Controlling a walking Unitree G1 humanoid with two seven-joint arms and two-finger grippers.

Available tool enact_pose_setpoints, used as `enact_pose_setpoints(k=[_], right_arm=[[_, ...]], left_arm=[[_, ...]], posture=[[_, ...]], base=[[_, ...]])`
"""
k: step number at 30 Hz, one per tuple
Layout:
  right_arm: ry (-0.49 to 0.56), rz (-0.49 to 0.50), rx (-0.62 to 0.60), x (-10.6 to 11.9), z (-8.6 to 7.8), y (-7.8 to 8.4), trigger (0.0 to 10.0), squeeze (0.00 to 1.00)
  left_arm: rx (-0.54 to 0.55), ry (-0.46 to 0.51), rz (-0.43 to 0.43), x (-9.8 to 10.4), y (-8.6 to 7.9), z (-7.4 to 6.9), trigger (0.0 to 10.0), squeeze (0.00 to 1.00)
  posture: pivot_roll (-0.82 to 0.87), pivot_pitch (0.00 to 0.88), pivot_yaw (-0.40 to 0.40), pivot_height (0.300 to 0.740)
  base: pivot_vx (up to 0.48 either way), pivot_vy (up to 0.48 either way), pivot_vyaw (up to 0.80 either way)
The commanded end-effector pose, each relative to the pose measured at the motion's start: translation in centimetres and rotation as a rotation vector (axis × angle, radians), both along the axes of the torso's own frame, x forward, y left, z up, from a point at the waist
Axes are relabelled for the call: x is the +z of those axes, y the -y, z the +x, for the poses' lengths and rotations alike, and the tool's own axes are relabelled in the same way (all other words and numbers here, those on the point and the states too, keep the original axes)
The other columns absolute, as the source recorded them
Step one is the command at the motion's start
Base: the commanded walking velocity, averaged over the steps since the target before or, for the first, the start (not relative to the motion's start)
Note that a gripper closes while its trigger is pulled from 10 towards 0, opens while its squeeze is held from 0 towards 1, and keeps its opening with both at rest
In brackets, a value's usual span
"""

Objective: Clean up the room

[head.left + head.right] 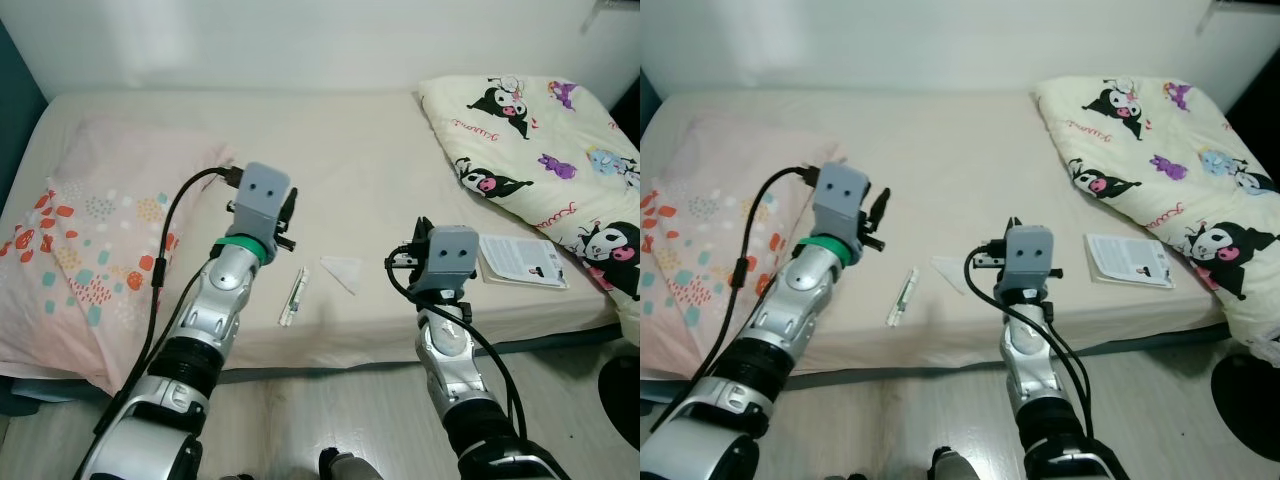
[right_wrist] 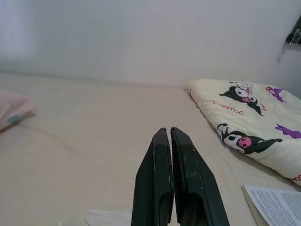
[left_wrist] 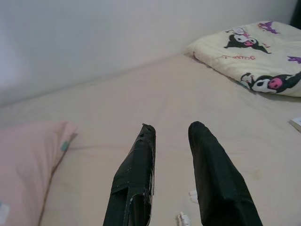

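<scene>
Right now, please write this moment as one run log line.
left gripper open over bed | right gripper shut | wrapper, tissue untouched

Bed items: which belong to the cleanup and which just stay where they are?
To clear: wrapper, tissue, book.
Staying: pillow, quilt, bed.

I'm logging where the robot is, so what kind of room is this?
Most likely a bedroom: a bed with a beige sheet, a pink patterned pillow on it, and a cartoon-print comforter folded at one end.
</scene>
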State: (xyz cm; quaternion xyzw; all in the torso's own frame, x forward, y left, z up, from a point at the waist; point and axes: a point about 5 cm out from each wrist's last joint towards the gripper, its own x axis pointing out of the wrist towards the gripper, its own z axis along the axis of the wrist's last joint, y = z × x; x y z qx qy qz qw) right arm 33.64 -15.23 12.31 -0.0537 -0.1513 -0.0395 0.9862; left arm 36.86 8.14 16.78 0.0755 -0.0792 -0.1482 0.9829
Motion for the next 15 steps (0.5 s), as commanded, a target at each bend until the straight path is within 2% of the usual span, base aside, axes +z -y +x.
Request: enact_pose_setpoints(k=[1,4,15], right_arm=[[-0.016,-0.010,-0.007,-0.49,-0.20,0.32,10.0,0.00],[-0.017,-0.009,-0.005,-0.51,-0.19,0.27,10.0,0.00],[-0.024,0.000,-0.004,-0.57,-0.13,0.12,10.0,0.00]], left_arm=[[-0.006,-0.007,0.012,-0.42,-0.02,-0.09,10.0,0.00],[-0.005,-0.008,0.008,-0.41,-0.13,-0.09,10.0,0.00],[-0.006,-0.004,-0.001,-0.30,-0.20,-0.07,10.0,0.00]], posture=[[-0.14,0.029,0.025,0.736],[-0.14,0.029,0.025,0.736],[-0.14,0.031,0.025,0.736]], base=[[0.000,0.000,0.00],[0.000,0.000,0.00],[0.000,0.372,0.00]])
